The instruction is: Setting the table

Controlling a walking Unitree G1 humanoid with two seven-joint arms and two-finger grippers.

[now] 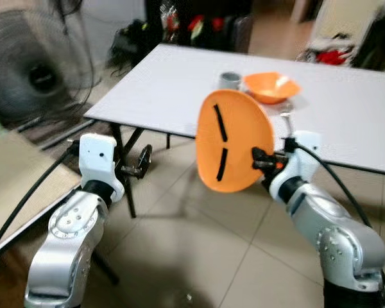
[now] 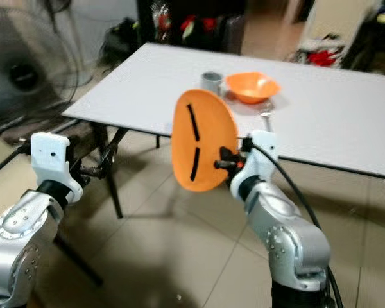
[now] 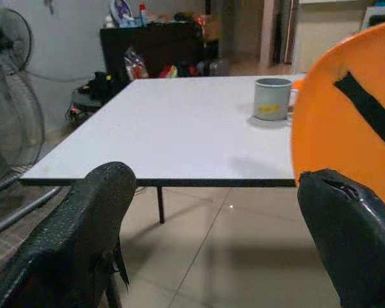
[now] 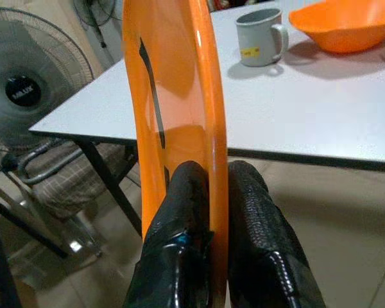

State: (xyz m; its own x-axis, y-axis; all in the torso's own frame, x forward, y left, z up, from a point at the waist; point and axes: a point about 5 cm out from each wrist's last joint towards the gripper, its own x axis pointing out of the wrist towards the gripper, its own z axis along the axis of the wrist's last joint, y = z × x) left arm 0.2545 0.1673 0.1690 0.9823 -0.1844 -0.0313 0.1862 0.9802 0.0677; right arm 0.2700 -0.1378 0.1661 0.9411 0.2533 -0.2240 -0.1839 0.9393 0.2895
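My right gripper (image 1: 258, 158) is shut on the rim of an orange plate (image 1: 234, 141), held upright on edge in front of the white table (image 1: 173, 96), just short of its near edge. Two black stripes mark the plate's face. In the right wrist view the fingers (image 4: 186, 212) pinch the plate (image 4: 173, 96) from both sides. On the table stand a grey mug (image 1: 230, 80) and an orange bowl (image 1: 271, 87), with a metal utensil (image 1: 286, 119) lying near the bowl. My left gripper (image 3: 218, 212) is open with nothing between its fingers, higher than the table's edge.
A standing fan (image 1: 35, 74) is at the far left beside a folding chair (image 4: 58, 173). Dark shelving with clutter (image 1: 192, 25) lies behind the table. Tiled floor (image 1: 192, 256) stretches below my arms.
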